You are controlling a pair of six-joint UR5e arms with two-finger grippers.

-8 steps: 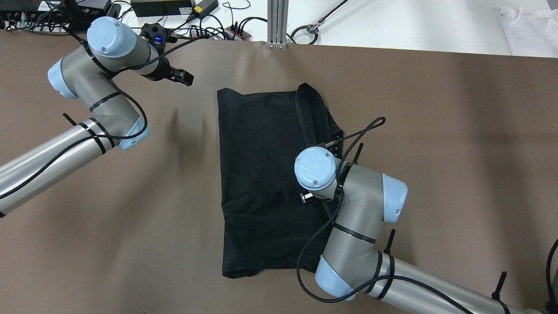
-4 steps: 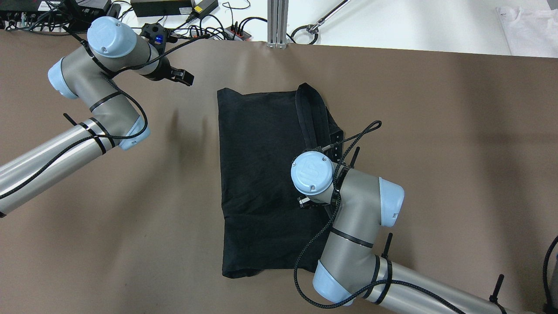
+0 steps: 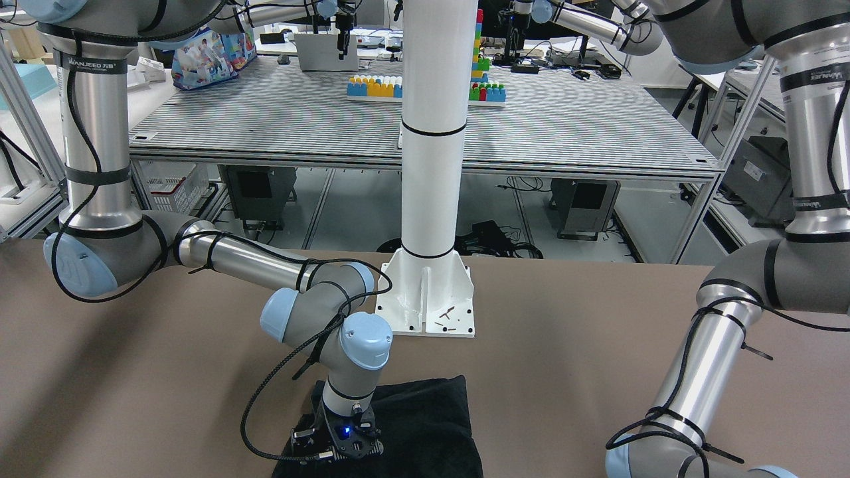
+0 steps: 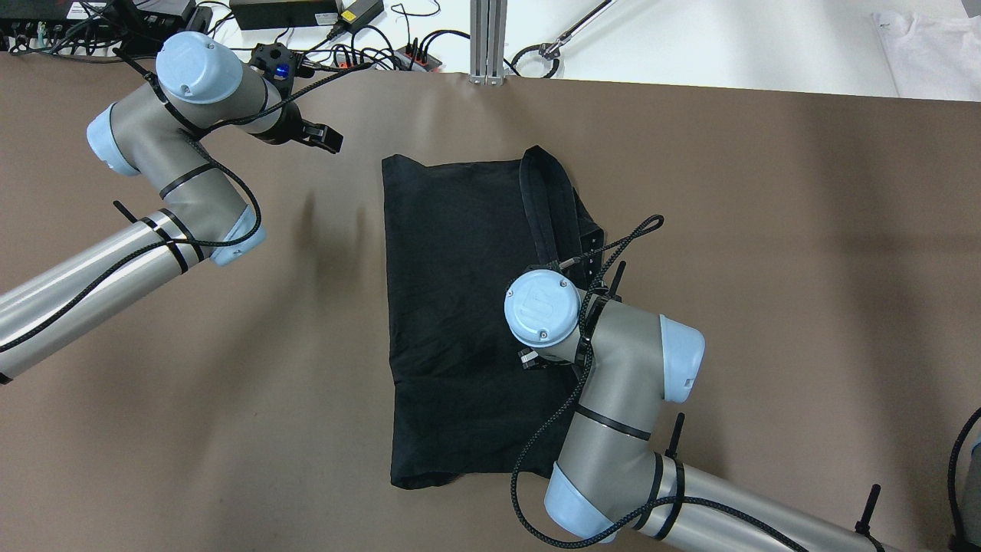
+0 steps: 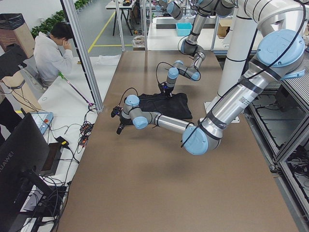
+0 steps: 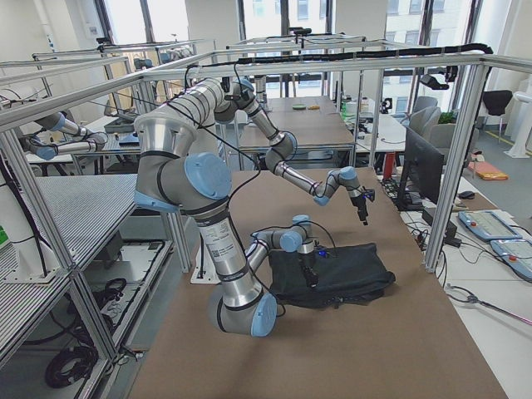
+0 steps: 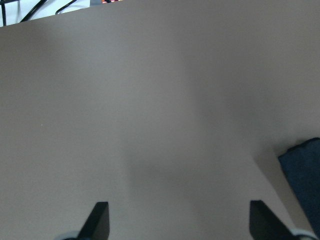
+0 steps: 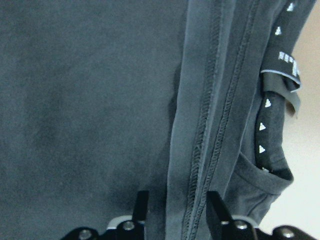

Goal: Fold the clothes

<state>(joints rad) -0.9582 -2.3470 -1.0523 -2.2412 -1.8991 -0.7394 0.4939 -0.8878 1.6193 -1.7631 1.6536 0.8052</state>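
The black cloth [image 4: 452,307] lies folded on the brown table [image 4: 766,230], its banded hem strip [image 4: 548,199] on the right side. My right gripper [image 8: 177,197] is low over the cloth's right part, its fingers [image 8: 141,205] half open and closing around a raised hemmed fold. In the overhead view the right wrist [image 4: 540,307] hides it. It also shows in the front view [image 3: 339,441] on the cloth [image 3: 425,418]. My left gripper [image 4: 326,138] is open and empty over bare table left of the cloth's far corner [image 7: 305,175]; its fingers [image 7: 98,220] stand wide apart.
Cables and power bricks [image 4: 306,11] line the table's far edge beside an aluminium post [image 4: 487,38]. A white garment [image 4: 931,54] lies beyond the far right corner. The white pole's base plate [image 3: 428,299] stands near the robot's side. A person [image 5: 53,53] sits off the table.
My right arm has moved a little left and toward the robot over the cloth. The left arm has barely shifted. The cloth's outline looks unchanged.
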